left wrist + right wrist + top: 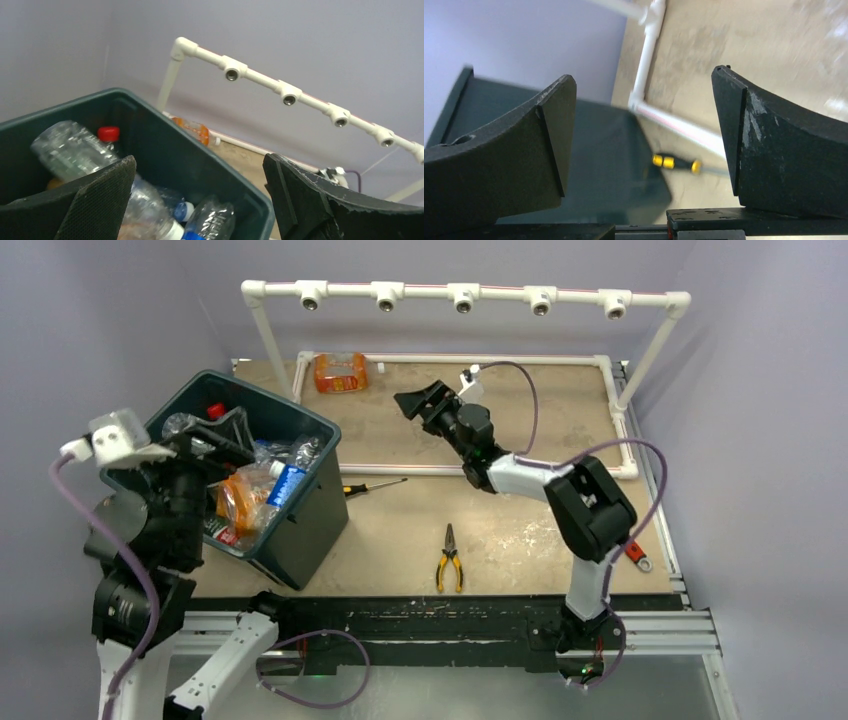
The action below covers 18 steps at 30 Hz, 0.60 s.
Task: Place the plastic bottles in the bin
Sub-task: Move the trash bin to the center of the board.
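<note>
The left tool [199, 167] hangs over the open top of the large rectangular dark teal-black plastic bin [315, 510], jaws spread wide with nothing between them. In the top view the left arm covers the bin's near-left corner, and the tool itself is hard to pick out against the dark contents. In the left wrist view its black padded fingers [95, 200] block the lower corners, and the bin's near half is cut off.

The right tool [418, 400] is raised above the far middle of the worn tan desk [520, 530], jaws also wide and empty. Its wrist view is blurred: the bin is only a dark smear between the fingers, beside the yellow-and-black handle of a screwdriver [674, 163]. A red-handled wrench [637, 556] is mostly hidden behind the right arm, with only one end showing. Yellow-handled pliers [449, 558] lie in plain sight near the desk's front.

The bin stands on the desk's left side, holding a heap of small plastic bottles [262, 480] that overlap too much to count. They are crumpled clear ones, one with a red cap [108, 133], an orange one [240, 502] and one with a blue label [288, 483]. One more orange plastic bottle [340, 372] lies on its side at the desk's far edge, just inside the far-left corner of the white pipe frame [520, 360], well apart from the bin.
</note>
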### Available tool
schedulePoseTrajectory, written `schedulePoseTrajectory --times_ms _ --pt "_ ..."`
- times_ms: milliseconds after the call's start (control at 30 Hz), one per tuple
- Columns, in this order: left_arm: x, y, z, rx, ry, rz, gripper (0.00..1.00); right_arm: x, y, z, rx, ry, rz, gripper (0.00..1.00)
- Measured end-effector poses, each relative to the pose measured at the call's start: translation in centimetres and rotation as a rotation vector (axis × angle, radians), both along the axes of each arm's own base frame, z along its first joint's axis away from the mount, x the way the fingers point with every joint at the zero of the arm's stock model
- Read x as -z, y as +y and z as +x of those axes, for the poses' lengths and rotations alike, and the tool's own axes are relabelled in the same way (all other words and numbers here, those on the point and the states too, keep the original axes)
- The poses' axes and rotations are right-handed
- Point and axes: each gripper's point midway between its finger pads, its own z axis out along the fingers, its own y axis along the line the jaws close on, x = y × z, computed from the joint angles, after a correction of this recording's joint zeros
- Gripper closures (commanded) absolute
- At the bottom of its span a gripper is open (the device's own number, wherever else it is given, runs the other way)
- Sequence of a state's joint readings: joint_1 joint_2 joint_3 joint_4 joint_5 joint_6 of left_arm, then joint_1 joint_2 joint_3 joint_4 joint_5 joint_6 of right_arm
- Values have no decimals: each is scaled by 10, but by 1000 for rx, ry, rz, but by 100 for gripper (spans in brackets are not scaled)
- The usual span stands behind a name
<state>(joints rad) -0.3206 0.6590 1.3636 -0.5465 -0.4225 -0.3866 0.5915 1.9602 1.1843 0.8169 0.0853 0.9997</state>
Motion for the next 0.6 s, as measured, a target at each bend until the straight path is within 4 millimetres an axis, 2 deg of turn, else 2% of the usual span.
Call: schedulePoseTrajectory --times_ms 67,167,267,333,367,467,533,600 --pt "6 13 -16 -45 -10 -22 1 -9 5 -33 -34 -7 -48 1" --pt "0 33 -40 -114 -61 -68 1 -33 22 -89 -107 -28 -115 1" --pt "-2 47 -57 -164 -93 -106 1 -73 34 -145 -185 -81 -165 1" --pt "-1 54 -67 -189 -105 -125 1 -105 37 -174 -226 -118 -201 1" --pt "-1 57 -70 -196 -109 -135 1 -120 37 -183 -237 -134 -219 1" --pt "2 60 -76 -202 -111 -157 1 -155 34 -192 -250 -157 -277 1" --pt "5 60 -78 -201 -105 -168 1 -170 32 -195 -259 -152 -328 1" --pt "9 60 -79 -202 -94 -175 1 -175 35 -196 -278 -136 -382 1"
